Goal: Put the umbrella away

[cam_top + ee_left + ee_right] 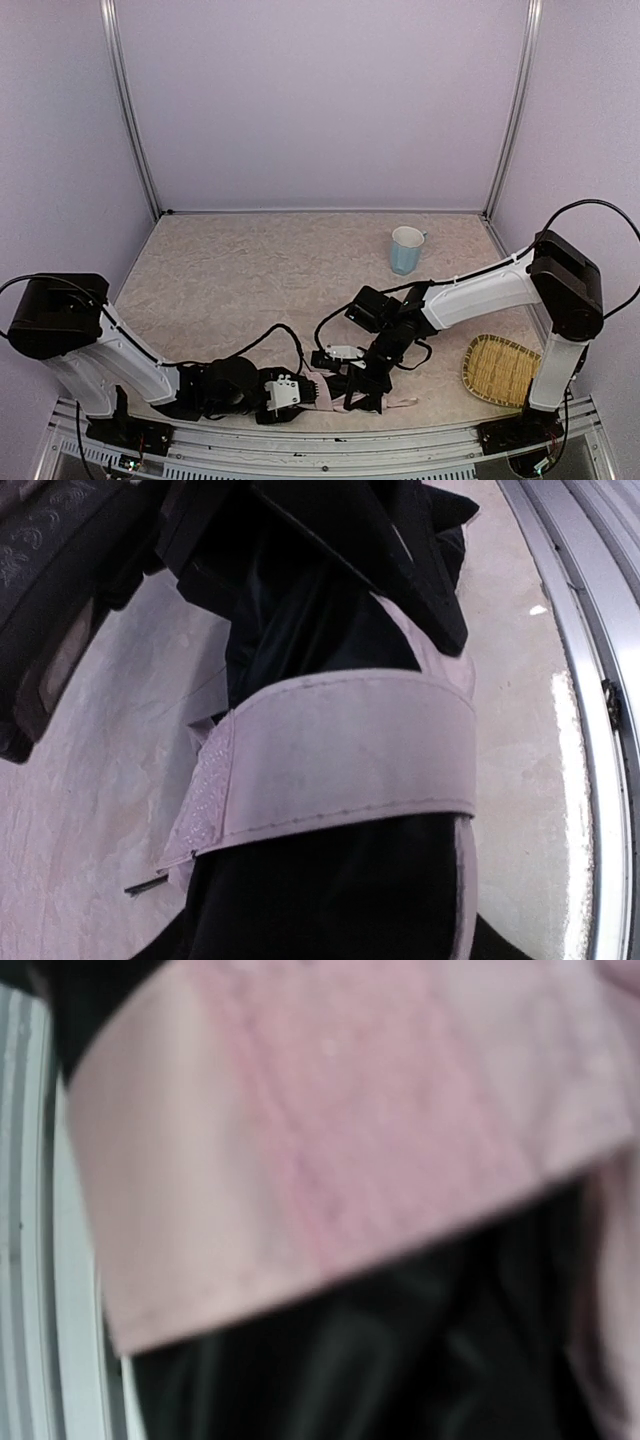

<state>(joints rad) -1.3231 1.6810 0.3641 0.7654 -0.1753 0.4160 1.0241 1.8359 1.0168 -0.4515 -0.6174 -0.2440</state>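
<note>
Umbrella [322, 392] lies at the near edge of the table [250, 280], about mid-width, between the two grippers. It is collapsed into a bundle with the black lining showing and the pink strap [340, 750] wrapped across it. The strap's rough fastening patch sits at its left end in the left wrist view, and I cannot tell whether it is pressed closed. Left gripper [300, 392] straddles the bundle with jaws apart. One finger [40, 590] stands clear of the fabric, with bare table visible between them, so no grip on that side. Right gripper [362, 385] is down on the bundle from the right. Its wrist view is only blurred pink band and black cloth, no fingers visible — cannot tell whether it holds. Judgement: folding and wrapping look largely done. What remains is securing the strap and moving the bundle to wherever it is meant to rest — no obvious spot shows. Count: one umbrella, one strap, one blue cup [406, 250] far right, one woven tray [500, 370] near right, two arms.
</note>
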